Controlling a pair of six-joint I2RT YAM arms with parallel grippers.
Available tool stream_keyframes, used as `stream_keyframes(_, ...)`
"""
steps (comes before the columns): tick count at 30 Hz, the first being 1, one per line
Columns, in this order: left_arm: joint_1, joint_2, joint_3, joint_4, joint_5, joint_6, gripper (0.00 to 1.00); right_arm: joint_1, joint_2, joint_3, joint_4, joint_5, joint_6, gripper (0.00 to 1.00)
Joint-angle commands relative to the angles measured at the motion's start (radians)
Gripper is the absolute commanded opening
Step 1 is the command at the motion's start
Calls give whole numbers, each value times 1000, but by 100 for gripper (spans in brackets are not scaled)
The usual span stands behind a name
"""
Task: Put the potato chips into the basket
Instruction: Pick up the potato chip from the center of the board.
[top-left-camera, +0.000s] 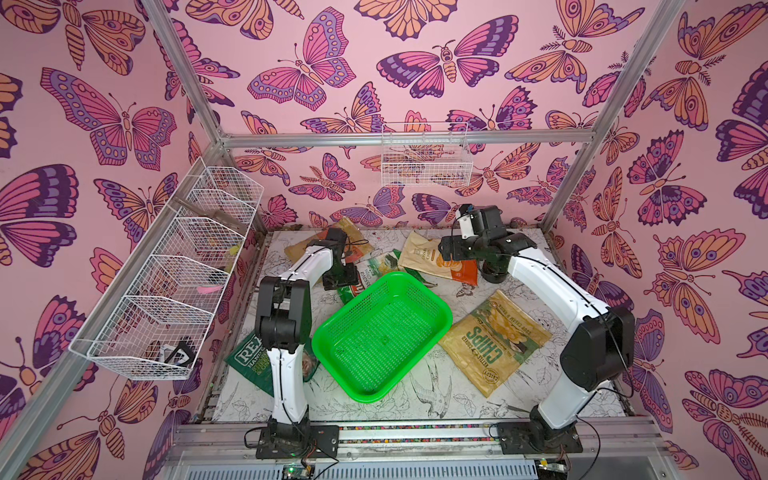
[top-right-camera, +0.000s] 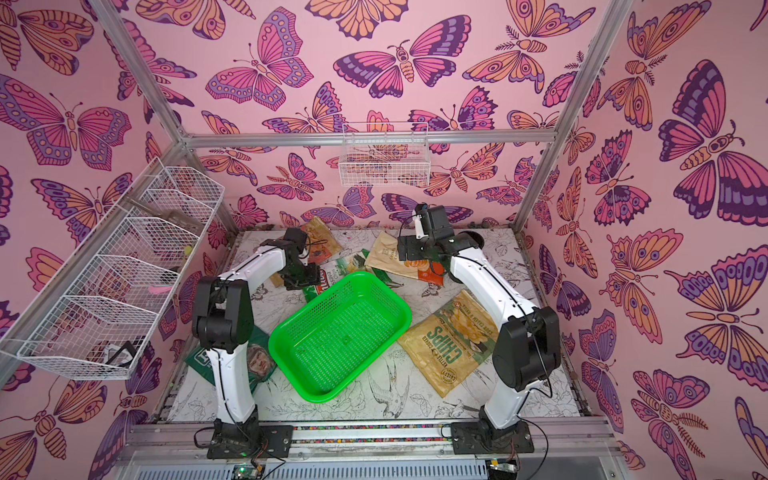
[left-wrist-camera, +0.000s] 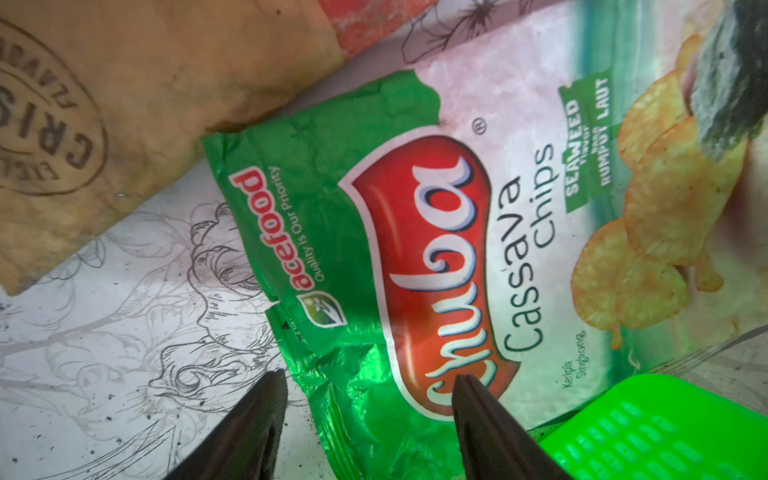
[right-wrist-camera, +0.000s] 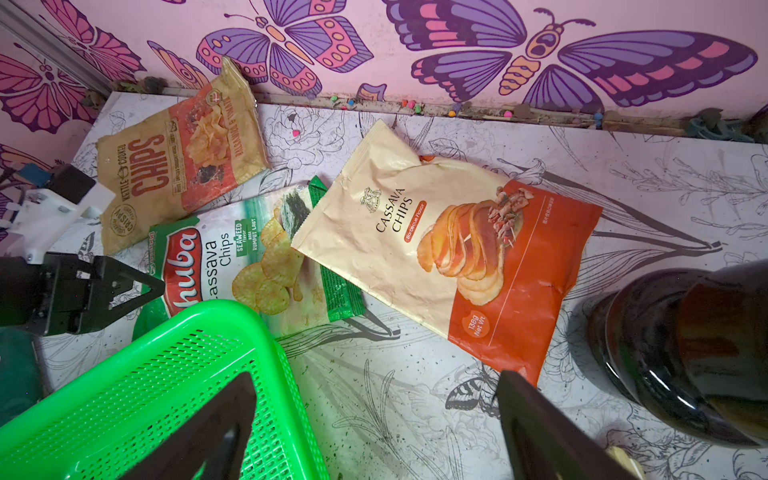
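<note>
Basket empty, 0/5 in. Left end effector apart over Chuba bag, basket's 11 o'clock; right end effector apart, empty.

Pink butterfly wallpaper covers every wall. An aluminium frame carries white wire baskets. The pale tabletop bears line drawings of birds and flowers.

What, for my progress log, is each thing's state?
green basket: empty.
Chuba bag: flat, outside basket.
Cassava Chips bag: flat, outside, overlapping Chuba bag.
red-lettered Kettle Cooked Chips bag: outside basket.
green-lettered CHIPS bag: flat, outside basket.
REAL bag: outside basket, partly hidden.
left gripper: open, straddling Chuba bag's edge.
right gripper: open, empty.
</note>
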Motion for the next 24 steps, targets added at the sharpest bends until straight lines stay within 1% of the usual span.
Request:
stream_keyframes(1,0,28,10,-26,22,9,68,5,9,15,-32,18,-19,94)
stream_keyframes(4,0,42,8,-27,23,14,62,6,-1,1,-18,23,-20,94)
stream_keyframes(7,1,52,6,-29,26,20,51,6,3,-4,-16,24,-19,94)
stream_keyframes(9,0,62,5,-29,24,19,48,6,9,4,-21,21,-20,94)
stream_keyframes(12,0,75,6,-29,24,21,40,5,13,12,-23,13,-20,94)
stream_keyframes(16,0,85,4,-27,-3,21,41,5,19,19,-23,11,-19,94)
stream_keyframes(18,1,83,2,-30,-22,24,47,6,20,19,-23,7,-15,94)
stream_keyframes(20,1,66,0,-28,-35,24,51,5,22,19,-24,2,-12,93)
stream_keyframes(24,-1,22,2,-23,-62,27,54,5,29,19,-22,-2,-7,94)
